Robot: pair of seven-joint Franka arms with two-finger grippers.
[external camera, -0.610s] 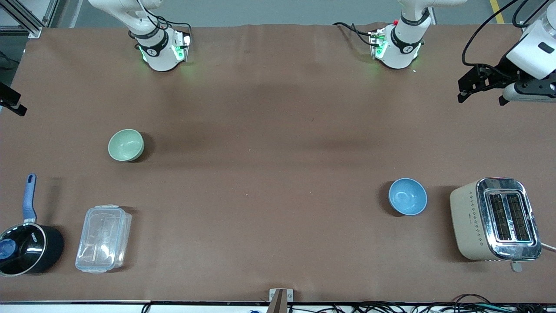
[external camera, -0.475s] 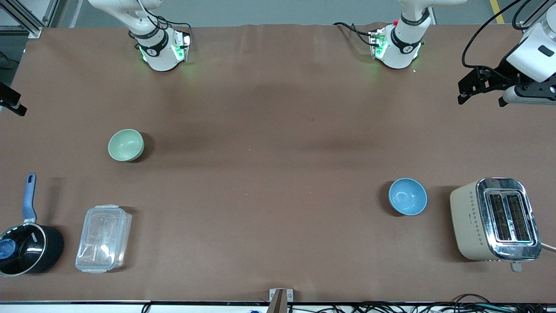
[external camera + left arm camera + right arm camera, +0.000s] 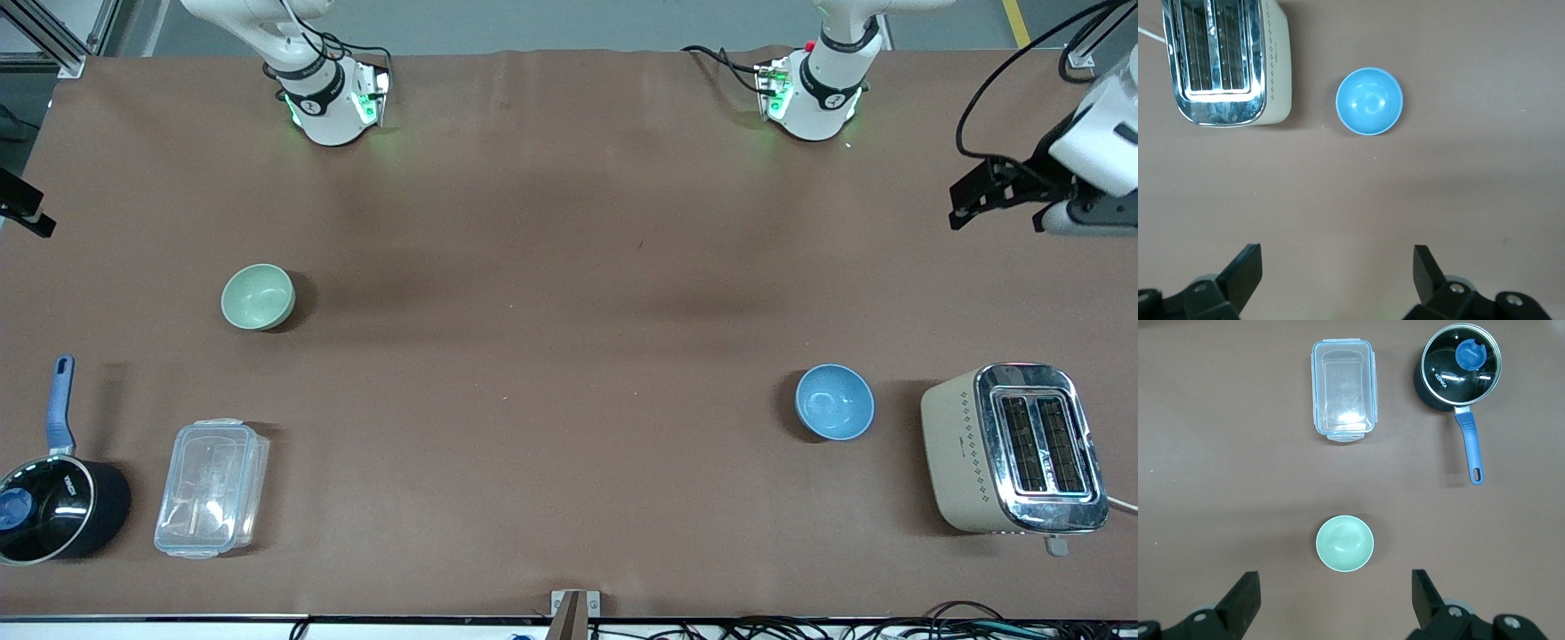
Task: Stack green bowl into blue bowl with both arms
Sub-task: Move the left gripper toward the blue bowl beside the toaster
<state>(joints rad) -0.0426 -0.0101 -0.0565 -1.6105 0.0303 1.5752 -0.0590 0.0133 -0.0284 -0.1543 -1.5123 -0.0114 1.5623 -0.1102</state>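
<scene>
The pale green bowl [image 3: 258,297] stands upright and empty on the brown table toward the right arm's end; it also shows in the right wrist view [image 3: 1345,543]. The sky-blue bowl [image 3: 834,402] stands upright and empty toward the left arm's end, beside the toaster; it also shows in the left wrist view [image 3: 1369,101]. My left gripper [image 3: 996,218] [image 3: 1336,260] is open and empty, high over the table's left-arm end. My right gripper [image 3: 1335,583] is open and empty, high over bare table near the green bowl, and almost wholly out of the front view.
A cream and chrome toaster [image 3: 1013,449] stands beside the blue bowl. A clear plastic lidded box [image 3: 212,487] and a black saucepan [image 3: 53,508] with a blue handle stand nearer the front camera than the green bowl. Bare brown table lies between the bowls.
My left gripper has drifted a little toward the left arm's end of the table. The bowls and the right arm have not moved.
</scene>
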